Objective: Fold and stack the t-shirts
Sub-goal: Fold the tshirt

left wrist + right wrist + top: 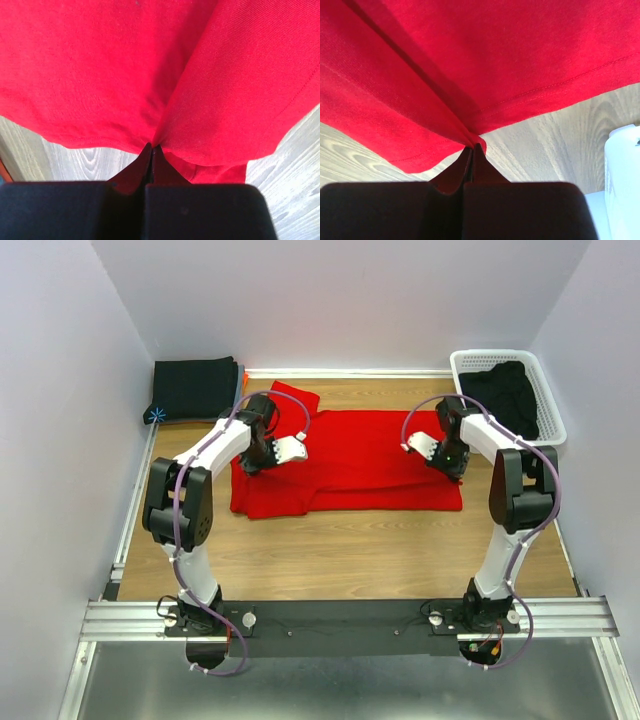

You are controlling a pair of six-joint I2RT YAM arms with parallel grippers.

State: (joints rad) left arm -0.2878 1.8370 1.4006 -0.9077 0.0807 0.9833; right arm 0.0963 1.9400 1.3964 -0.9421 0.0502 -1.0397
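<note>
Grips the bright red soft cloth t-shirt (365, 472), flat on the wooden table (350, 545), long axis left-right: left gripper (290, 448) pinched on its left part, right gripper (420, 447) on its right hem, equally near.

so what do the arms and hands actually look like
The left arm and right arm have white links with chunky black joint housings, and a purple cable loops along each. The left hand and right hand have black bodies, each with a white plate; the wrist views show dark, tapered fingers. No markings visible.
</note>
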